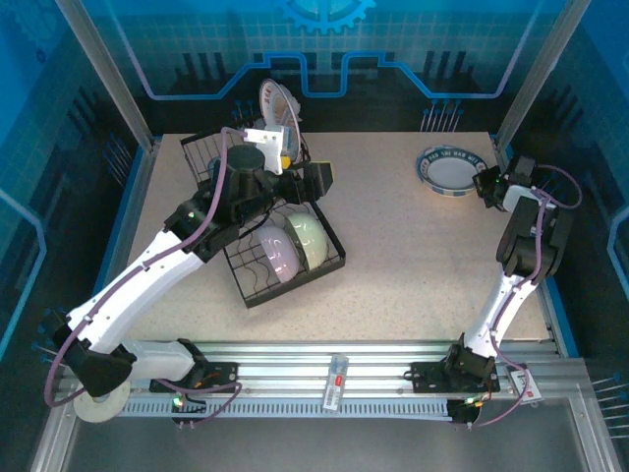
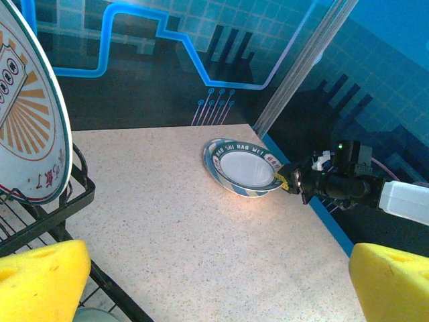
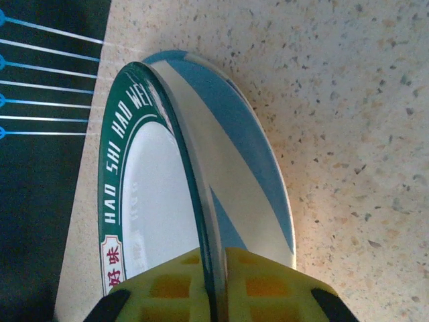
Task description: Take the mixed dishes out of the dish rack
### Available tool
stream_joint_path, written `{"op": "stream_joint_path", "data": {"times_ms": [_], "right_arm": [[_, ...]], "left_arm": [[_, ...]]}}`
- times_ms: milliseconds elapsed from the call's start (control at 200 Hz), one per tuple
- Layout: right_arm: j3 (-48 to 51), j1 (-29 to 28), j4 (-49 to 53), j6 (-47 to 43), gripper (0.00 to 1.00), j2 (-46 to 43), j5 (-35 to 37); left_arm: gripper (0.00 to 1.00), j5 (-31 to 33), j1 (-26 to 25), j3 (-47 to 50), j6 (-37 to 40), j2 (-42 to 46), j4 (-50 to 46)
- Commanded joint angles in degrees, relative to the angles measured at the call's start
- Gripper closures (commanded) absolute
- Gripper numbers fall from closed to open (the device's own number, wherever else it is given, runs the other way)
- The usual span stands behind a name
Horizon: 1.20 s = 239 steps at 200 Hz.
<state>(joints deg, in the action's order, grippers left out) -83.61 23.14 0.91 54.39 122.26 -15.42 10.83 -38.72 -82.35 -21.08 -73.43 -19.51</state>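
The black dish rack [image 1: 257, 278] stands at the table's left. It holds a lavender bowl [image 1: 278, 252] and a pale green bowl [image 1: 311, 239]. At its far end a white plate with an orange pattern [image 1: 274, 102] [image 2: 30, 127] stands upright. My left gripper [image 1: 319, 181] [image 2: 214, 288] hovers open over the rack's right edge, its yellow pads [image 2: 40, 282] wide apart with bare table between them. At the far right my right gripper [image 1: 484, 184] [image 2: 295, 181] [image 3: 218, 282] is shut on the rim of a green-rimmed white plate above a blue-and-white striped plate [image 1: 450, 169] [image 2: 242, 168] [image 3: 234, 168], which lies low on the tabletop.
Speckled tabletop [image 1: 413, 256] stretches between the rack and the striped plate. A blue raised border [image 2: 322, 208] runs along the table's right edge next to the plate. Rack wire [image 2: 64, 221] stands just left of my left fingers.
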Motion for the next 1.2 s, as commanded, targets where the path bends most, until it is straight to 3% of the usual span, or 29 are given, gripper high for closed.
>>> {"op": "stream_joint_path", "data": {"times_ms": [0,395,1191], "right_arm": [[-2.90,-0.88,0.27,-0.58,0.94,0.59,-0.42],[-6.08,-1.02,3.20,-1.36,0.79,2.02,-0.59],[-11.65,-1.84,14.19,-4.34,0.38,3.22,0.47]], "left_arm": [[0.01,0.21,0.57,-1.69,-0.71,0.24,-0.79],[0.01,0.75,0.57,-0.28,-1.44,1.93,-1.14],[0.01,1.30,0.66,1.71,-1.93,3.90,-1.75]]}}
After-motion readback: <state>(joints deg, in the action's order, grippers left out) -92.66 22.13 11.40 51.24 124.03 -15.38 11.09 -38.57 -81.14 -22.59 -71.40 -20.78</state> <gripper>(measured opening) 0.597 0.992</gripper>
